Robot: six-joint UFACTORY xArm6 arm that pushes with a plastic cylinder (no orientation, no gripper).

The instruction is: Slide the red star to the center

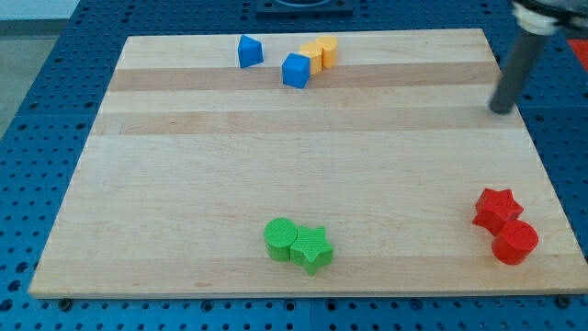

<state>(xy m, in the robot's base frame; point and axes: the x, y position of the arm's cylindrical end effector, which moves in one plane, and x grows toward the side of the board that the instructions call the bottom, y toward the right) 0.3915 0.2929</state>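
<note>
**Red star at the board's lower right**

My tip (pixel 501 110) holds nothing; it stands at the board's (pixel 276 156) right edge, well apart at 12 o'clock from the red star (pixel 496 209). A red cylinder (pixel 514 243) touches the star at 5 o'clock.

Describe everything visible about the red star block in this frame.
The red star is a small, thick block of matte red material that looks like plastic, with blunt rounded points. It lies flat on the wooden board, near the view's right edge toward the bottom, far from the middle. Its lower right side touches the red round block. Nothing else is against it. My tip is well above it in the view, not touching it.
</note>
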